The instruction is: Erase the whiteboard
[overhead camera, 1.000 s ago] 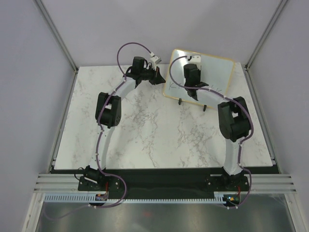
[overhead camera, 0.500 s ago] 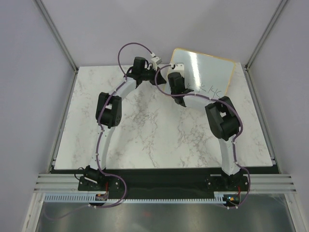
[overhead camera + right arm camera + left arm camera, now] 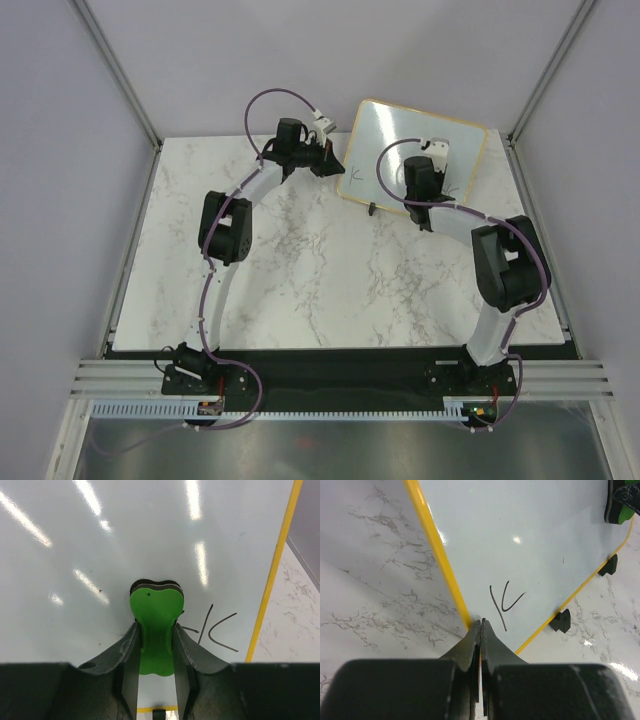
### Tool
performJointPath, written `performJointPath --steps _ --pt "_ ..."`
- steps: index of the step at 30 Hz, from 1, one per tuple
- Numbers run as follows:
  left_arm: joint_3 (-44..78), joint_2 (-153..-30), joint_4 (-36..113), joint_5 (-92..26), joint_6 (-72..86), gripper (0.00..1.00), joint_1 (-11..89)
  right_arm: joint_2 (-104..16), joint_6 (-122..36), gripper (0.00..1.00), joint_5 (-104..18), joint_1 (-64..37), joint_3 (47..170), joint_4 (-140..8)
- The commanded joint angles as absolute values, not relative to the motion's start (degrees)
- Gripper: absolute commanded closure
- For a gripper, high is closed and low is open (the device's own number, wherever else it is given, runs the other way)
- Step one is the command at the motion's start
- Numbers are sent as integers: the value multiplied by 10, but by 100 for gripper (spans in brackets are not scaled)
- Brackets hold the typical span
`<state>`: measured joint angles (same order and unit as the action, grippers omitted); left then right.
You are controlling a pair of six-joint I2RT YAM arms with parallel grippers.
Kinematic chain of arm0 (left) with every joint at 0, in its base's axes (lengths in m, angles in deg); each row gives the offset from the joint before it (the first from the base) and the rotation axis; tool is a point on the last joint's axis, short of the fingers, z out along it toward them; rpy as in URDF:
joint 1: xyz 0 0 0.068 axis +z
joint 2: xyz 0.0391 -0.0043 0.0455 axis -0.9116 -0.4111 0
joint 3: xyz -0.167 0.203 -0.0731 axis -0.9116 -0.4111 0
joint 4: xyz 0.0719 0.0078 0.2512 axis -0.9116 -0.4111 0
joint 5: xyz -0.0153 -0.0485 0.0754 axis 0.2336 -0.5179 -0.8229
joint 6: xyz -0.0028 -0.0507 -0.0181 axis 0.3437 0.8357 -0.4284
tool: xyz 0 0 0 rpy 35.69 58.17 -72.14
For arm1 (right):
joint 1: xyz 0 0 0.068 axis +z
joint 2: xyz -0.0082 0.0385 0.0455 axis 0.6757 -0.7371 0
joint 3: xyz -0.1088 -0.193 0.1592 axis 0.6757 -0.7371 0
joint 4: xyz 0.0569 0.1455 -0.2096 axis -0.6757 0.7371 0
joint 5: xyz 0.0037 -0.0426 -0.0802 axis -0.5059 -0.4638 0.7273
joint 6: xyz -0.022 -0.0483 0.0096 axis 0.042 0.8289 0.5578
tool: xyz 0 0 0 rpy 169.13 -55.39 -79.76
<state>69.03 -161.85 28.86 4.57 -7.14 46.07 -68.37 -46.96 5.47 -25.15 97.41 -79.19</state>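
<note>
The whiteboard stands tilted on two black clip feet at the back of the table. My left gripper is shut on the lower left edge of its frame, as the left wrist view shows. My right gripper is shut on the green eraser and presses it against the board's lower right part. A black "K" mark remains near the left edge. Another "K" mark and a short stroke lie just right of the eraser. The eraser also shows in the left wrist view.
The board stands on a white marble table with grey walls on three sides and metal posts at the back corners. The right arm's elbow hangs over the table's right side.
My right gripper swept the eraser left across the board, then back to the right. The marks in the middle of the board are gone. The left gripper has held still.
</note>
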Motion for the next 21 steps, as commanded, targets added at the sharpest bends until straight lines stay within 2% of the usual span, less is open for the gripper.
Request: performJointPath --steps 1,14,21 --pt "689 -1578 287 53 -92 98 458 -679 -474 100 74 -256 976 -795" --pt "691 -1580 289 55 -89 98 457 -839 -482 100 27 -122 1166 -781" --pt "690 -1579 287 54 -91 98 456 -820 -488 100 65 -135 1131 -782"
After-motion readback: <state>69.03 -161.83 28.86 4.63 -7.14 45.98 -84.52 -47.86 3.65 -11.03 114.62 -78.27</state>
